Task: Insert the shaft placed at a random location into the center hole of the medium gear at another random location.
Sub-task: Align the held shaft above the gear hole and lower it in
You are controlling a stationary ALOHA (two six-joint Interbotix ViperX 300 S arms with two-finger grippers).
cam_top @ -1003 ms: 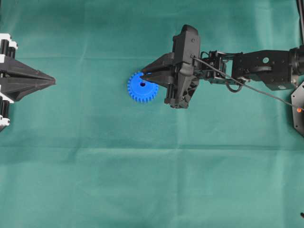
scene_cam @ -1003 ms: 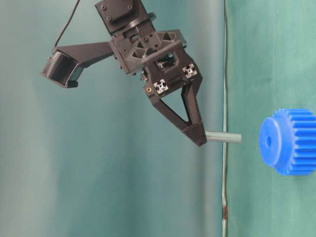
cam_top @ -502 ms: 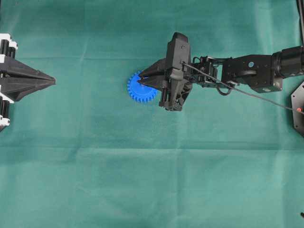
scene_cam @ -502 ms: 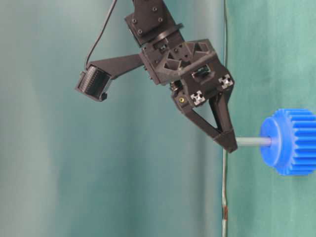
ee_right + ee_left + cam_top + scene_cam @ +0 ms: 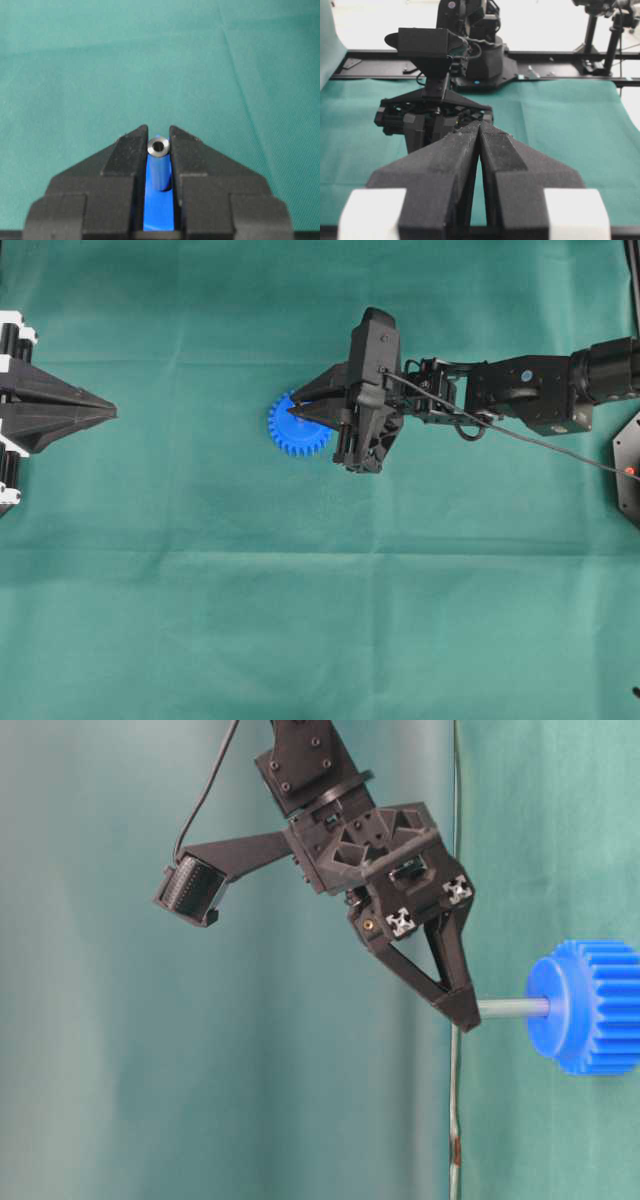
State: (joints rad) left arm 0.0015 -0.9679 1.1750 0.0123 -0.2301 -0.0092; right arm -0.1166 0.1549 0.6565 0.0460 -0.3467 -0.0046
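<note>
Green cloth (image 5: 300, 620), no readable writing, right claw (image 5: 465, 1016) gripping shaft (image 5: 512, 1008), tip in blue gear (image 5: 590, 1008)

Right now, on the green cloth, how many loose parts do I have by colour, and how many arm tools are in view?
Bright blue toothed plastic gear: 1
Thin silver-grey metal shaft: 1
Black robot tools: 2, left tool and right tool
Total: 4
</note>
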